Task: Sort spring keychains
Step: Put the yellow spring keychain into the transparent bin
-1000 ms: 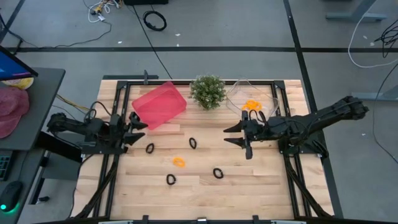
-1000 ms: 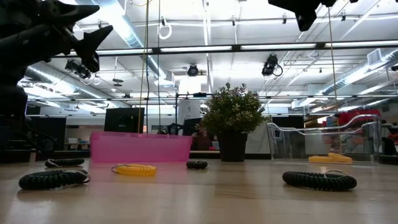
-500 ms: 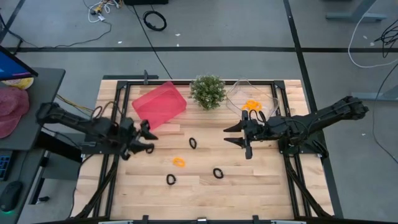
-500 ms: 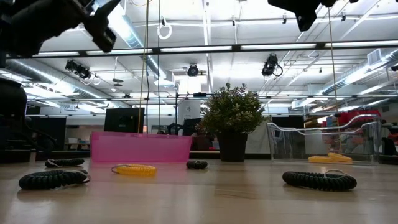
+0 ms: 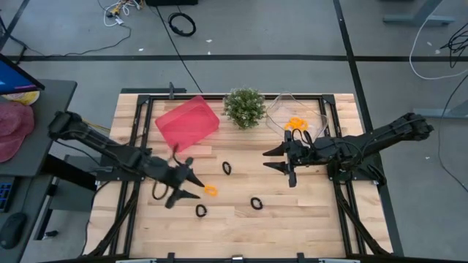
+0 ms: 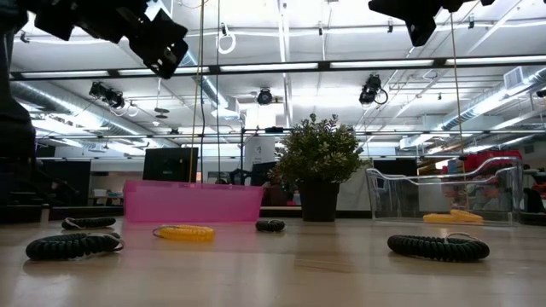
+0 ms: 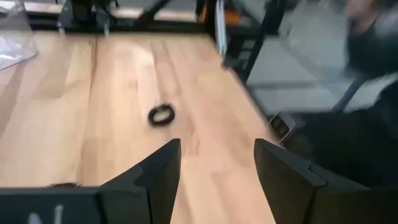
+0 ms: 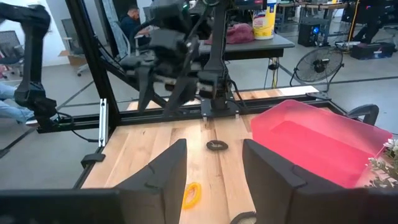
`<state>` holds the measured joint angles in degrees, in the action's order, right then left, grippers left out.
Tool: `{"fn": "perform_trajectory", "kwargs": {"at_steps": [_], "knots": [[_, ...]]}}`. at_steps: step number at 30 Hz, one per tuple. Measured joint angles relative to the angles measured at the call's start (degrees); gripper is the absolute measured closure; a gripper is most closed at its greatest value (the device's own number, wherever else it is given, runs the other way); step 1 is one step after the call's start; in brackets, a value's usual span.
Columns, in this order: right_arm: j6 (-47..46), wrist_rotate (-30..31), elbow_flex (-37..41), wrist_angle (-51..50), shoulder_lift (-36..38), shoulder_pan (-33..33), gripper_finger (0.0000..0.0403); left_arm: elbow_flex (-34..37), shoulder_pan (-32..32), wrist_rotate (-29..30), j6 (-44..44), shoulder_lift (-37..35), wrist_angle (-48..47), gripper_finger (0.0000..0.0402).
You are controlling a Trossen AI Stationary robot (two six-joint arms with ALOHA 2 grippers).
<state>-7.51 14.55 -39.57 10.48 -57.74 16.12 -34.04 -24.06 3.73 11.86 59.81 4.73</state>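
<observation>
Loose on the wood lie one orange spring keychain point(image 5: 210, 191) and black ones point(image 5: 227, 167), point(image 5: 256, 203), point(image 5: 201, 210). More orange keychains point(image 5: 295, 124) sit inside the clear container point(image 5: 278, 109). My left gripper point(image 5: 189, 188) hovers open above the table, just left of the loose orange keychain, and touches nothing. Its wrist view shows a black keychain point(image 7: 161, 115) ahead of the open gripper point(image 7: 217, 168). My right gripper point(image 5: 269, 159) waits open in the air right of centre. Its wrist view shows the orange keychain point(image 8: 191, 195) and a black keychain point(image 8: 216, 145) beyond the gripper point(image 8: 213, 168).
A pink bin point(image 5: 186, 123) sits at the far left of the table, and a potted plant point(image 5: 244, 107) stands between it and the clear container. Black frame rails point(image 5: 135, 146) run along both table sides. In the low view, keychains point(image 6: 72, 246), point(image 6: 437, 246) lie near the front.
My left arm has swung from the table's left edge toward the middle and the near side, ending beside the loose orange keychain, with its gripper staying open. The right arm has kept still. No keychain has moved.
</observation>
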Motion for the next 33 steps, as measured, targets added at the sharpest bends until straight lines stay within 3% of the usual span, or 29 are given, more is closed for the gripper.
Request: {"fn": "perform_trajectory", "kwargs": {"at_steps": [10, 16, 26, 33], "knots": [[0.0, 0.0, 0.0, 0.0, 0.0, 0.0, 0.0243, -2.8, -0.8, 6.7, -6.6, 14.1, -4.8, 0.0193], [0.4, 0.0, 0.0, 0.1, 0.0, 0.0, 0.0243, -2.8, 0.5, 7.5, -7.7, 20.2, -4.6, 0.0193], [0.5, 0.0, 0.0, 0.2, 0.0, 0.0, 0.0243, -2.8, 2.9, 4.0, -4.7, 29.2, -4.4, 0.0196], [0.5, 0.0, 0.0, 0.2, 0.0, 0.0, 0.0243, -3.0, 5.1, -0.2, -3.6, 34.3, -3.2, 0.0223]]}}
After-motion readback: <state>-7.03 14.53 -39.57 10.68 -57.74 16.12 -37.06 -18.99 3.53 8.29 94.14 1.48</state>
